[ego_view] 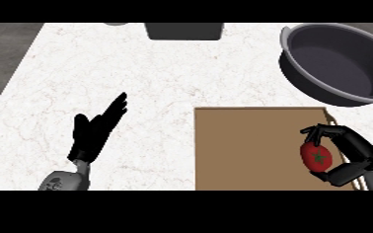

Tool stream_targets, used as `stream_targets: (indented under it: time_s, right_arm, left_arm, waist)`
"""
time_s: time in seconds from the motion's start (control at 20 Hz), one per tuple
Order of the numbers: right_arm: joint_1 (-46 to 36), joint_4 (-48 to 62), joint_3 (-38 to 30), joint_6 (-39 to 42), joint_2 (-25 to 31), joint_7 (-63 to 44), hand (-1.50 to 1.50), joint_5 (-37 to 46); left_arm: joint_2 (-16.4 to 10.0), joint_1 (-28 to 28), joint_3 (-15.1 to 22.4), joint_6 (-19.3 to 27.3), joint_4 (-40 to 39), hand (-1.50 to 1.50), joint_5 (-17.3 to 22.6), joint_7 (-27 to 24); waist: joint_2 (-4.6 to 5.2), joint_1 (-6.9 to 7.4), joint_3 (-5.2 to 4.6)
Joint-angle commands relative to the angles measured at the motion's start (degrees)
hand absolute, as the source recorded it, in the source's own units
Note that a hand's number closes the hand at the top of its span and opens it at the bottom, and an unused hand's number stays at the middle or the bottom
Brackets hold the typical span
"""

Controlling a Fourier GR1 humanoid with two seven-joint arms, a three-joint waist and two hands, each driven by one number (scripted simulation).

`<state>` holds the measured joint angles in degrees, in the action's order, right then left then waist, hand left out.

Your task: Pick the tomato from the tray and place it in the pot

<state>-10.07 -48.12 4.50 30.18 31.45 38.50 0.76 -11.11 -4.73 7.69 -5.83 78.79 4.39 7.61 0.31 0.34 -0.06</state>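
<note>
A red tomato [317, 156] with a dark green stem mark is over the right edge of the brown tray [247, 148]. My right hand [353, 154] curls round it from the right, fingers above and thumb below. The dark grey pot [331, 61] stands at the far right of the counter, just beyond the tray, with nothing showing inside. My left hand [96, 131] rests open at the lower left, fingers pointing up and to the right.
The white marble counter [109, 64] spreads left of the tray. A dark rectangular object [183, 30] sits at the back edge, and a small grey thing [116, 23] peeks in beside it.
</note>
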Motion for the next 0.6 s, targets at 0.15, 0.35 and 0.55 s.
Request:
stream_targets:
  time_s: [0.15, 0.35, 0.55]
  right_arm:
    - [-2.39, 10.95, -12.78, 7.06, 14.53, 5.86, 1.50, -9.15]
    - [-3.43, 13.79, -14.46, 5.96, 18.99, 8.27, 1.50, -9.33]
    - [-3.31, 15.19, -14.89, 5.81, 22.14, 12.19, 1.50, -8.95]
  left_arm:
    - [1.25, -0.01, 0.41, 0.53, -0.02, 0.00, -0.04, -0.58]
    - [1.17, 0.20, 1.27, -0.48, 0.38, 0.00, -0.09, -0.54]
    - [1.82, -1.70, 0.92, 0.76, 0.00, 0.00, -0.69, -0.67]
  waist:
    - [1.47, 0.44, 1.14]
    - [1.38, 1.78, 1.25]
    - [1.18, 1.16, 1.14]
